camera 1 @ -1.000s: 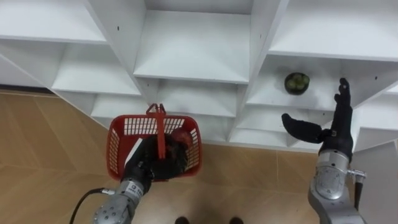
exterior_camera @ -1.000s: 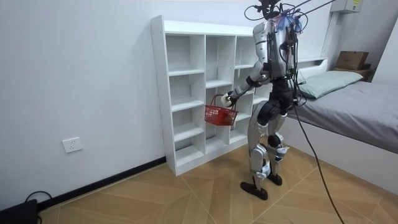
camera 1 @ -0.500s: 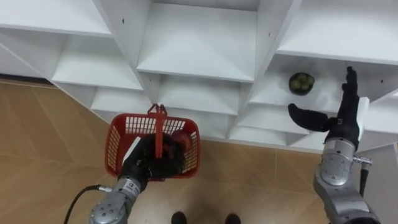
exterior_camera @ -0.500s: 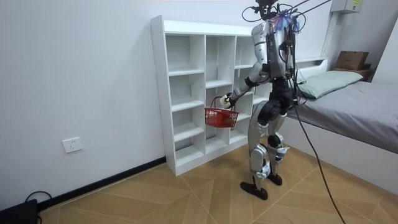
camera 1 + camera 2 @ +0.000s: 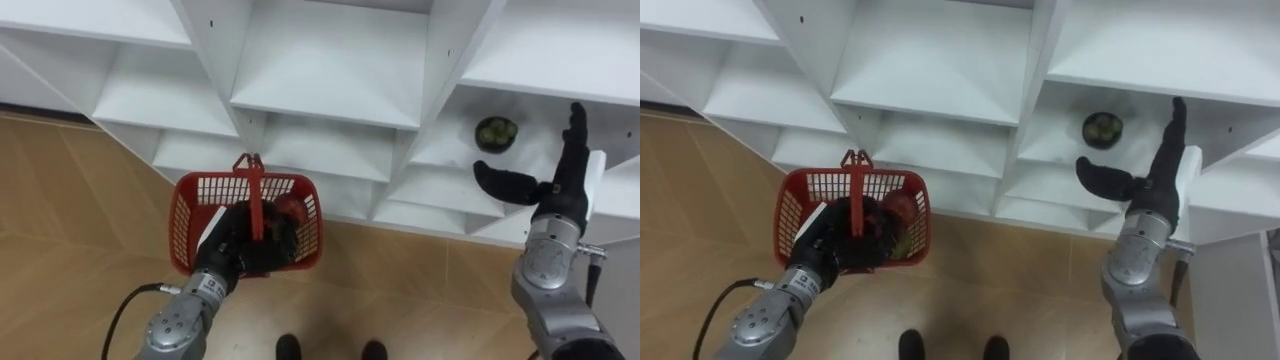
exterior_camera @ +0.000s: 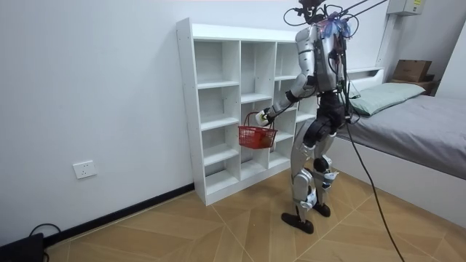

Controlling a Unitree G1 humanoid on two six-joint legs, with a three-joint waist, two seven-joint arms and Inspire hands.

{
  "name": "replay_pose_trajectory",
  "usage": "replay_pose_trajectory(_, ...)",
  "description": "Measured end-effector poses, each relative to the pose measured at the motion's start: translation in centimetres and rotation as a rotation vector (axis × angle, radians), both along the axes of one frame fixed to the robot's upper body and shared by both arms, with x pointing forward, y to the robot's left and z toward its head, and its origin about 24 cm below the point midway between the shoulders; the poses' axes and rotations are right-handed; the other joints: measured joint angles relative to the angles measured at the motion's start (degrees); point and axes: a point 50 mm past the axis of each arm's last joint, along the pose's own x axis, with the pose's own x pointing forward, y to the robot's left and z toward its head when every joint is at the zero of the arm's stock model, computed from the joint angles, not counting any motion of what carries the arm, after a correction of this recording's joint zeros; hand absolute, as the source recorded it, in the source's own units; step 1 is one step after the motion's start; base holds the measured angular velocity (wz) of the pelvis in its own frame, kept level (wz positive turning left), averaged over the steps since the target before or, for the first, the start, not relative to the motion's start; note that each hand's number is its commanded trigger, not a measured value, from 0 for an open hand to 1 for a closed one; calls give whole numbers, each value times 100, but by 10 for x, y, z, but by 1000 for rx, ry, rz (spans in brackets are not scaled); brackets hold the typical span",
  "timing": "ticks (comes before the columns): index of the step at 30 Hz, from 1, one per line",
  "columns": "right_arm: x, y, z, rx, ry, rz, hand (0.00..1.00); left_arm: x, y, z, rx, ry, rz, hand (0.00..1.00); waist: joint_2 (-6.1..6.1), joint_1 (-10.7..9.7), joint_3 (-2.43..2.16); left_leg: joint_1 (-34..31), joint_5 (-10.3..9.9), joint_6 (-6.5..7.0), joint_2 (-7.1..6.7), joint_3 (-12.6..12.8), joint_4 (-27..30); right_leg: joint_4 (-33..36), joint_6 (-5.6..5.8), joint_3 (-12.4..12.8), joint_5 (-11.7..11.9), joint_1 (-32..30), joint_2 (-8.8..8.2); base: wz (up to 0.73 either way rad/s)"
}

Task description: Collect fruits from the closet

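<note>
One round green fruit (image 5: pixel 496 133) sits on the closet (image 5: pixel 330 60) shelf beside your spread right hand (image 5: pixel 556 198). One red basket (image 5: pixel 184 218), long axis crosswise, hangs from your clenched left hand (image 5: pixel 243 250), with one red fruit (image 5: pixel 291 210) inside.

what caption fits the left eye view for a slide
Open right hand near green fruit on shelf; left hand holds red basket.

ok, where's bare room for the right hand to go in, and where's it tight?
Bare shelf lies between the green fruit and the open right hand, and left of the fruit to the divider. The middle column's shelves are bare. Tight: the basket, left hand on its handle, red fruit inside.
</note>
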Motion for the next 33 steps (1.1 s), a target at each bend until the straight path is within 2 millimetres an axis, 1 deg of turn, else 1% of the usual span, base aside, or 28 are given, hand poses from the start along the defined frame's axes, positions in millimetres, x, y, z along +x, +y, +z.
replay_pose_trajectory(3,9,-4,10,-23,-30,-11,0,2,-1,1,-1,-4,-7,100,6,26,0,-94,8,11,4,22,30,81,-5,9,-3,-125,-9,-2)
replay_pose_trajectory(5,10,-8,13,-39,-35,-25,0,2,-1,1,-1,-1,-11,100,6,83,-1,-146,9,11,12,23,70,97,-6,5,-2,-162,-8,2)
replay_pose_trajectory(9,10,-14,14,-54,-28,-44,0,3,-1,0,-1,16,-9,100,2,160,2,-161,9,11,14,23,88,131,-7,-6,-2,-176,-18,1)
replay_pose_trajectory(17,13,-19,13,-64,0,-64,0,4,0,0,7,23,-11,100,-5,168,14,-212,23,33,10,37,114,198,-16,2,-13,-245,-37,0)
replay_pose_trajectory(22,15,-23,12,-68,26,-81,0,7,3,2,17,17,-12,100,-10,171,45,-358,30,42,9,34,192,290,-24,0,-26,-385,-55,0)
replay_pose_trajectory(23,17,-23,12,-68,30,-83,0,9,4,2,22,19,-16,100,-12,176,60,-360,31,43,6,35,195,296,-24,0,-27,-387,-58,0)
replay_pose_trajectory(26,18,-24,13,-63,30,-87,0,11,7,1,41,27,-21,100,-29,209,80,-364,31,44,0,35,194,295,-17,-1,-37,-388,-63,0)
replay_pose_trajectory(29,19,-24,14,-55,24,-90,0,13,8,0,47,31,-21,100,-34,278,91,-378,31,44,-4,37,186,295,-13,-1,-42,-408,-68,0)
replay_pose_trajectory(33,23,-24,18,-15,9,-107,0,15,8,0,49,32,-21,100,-38,302,96,-388,31,44,-25,26,161,313,-8,-21,-63,-432,-89,2)
